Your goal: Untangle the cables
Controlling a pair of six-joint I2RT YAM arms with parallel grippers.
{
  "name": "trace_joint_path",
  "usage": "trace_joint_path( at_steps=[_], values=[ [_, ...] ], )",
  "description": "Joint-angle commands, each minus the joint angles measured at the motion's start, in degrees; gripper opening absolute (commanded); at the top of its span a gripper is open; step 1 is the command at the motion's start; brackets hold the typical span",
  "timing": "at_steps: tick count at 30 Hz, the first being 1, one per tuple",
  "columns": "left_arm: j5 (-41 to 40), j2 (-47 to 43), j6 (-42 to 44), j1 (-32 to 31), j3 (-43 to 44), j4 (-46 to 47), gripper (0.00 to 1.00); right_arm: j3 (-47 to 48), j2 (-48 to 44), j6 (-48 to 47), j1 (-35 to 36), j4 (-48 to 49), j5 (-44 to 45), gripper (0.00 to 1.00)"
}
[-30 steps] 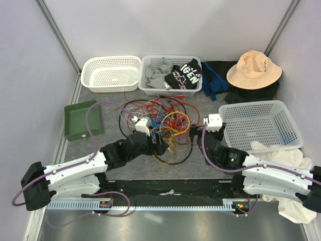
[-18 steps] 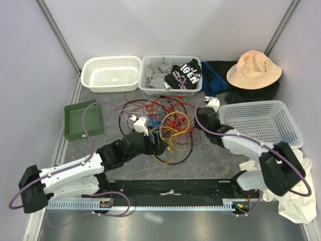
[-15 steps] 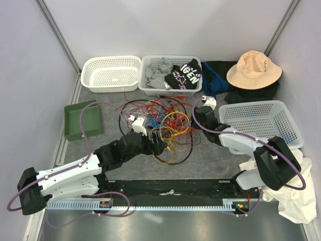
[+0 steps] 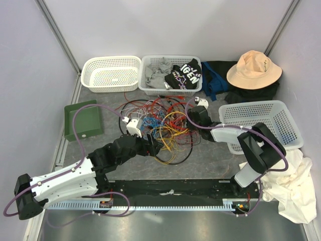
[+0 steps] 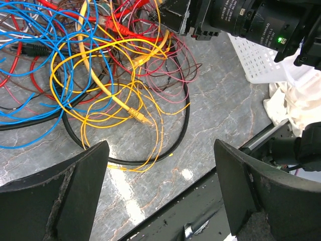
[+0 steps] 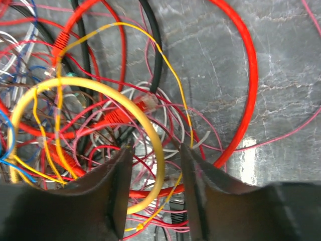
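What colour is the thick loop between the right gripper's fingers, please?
The loop is yellow; see the right wrist view.

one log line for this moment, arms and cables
left gripper open above cables | right gripper closing astride yellow cable loop | cables tangled

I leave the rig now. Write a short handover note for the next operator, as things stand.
End effectors: left end effector open, empty, above the tangle's near edge; right end effector partly open around a yellow cable loop, not clamped.
Things: cables in one tangle, mid table.
Done: no strand separated.
Left: pull every strand free.
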Motion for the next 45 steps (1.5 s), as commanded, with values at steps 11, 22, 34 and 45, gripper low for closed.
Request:
trace_joint_path(
  at_steps=[11, 22, 34, 45],
  values=[
    [-2.07, 0.49, 1.04, -0.24, 0.0, 0.04, 0.91, 7.09, -28.61, -6.27, 9.71, -14.09, 16.51, 0.0],
    [-2.78, 0.84, -0.8, -0.24, 0.35, 0.48, 0.9, 29.69, -43.57, -15.23, 12.53, -30.29, 25.11, 0.0],
    [-2.34, 1.54, -2.73, -0.15, -0.18, 0.83, 0.89, 26.81, -45.77, -17.99, 9.21, -34.06, 48.87, 0.0],
    [1.26, 5.93, -3.79, -0.23, 0.08, 4.43, 0.89, 19.42, -42.53, -0.13, -16.79, -37.67, 27.62, 0.0]
  ],
)
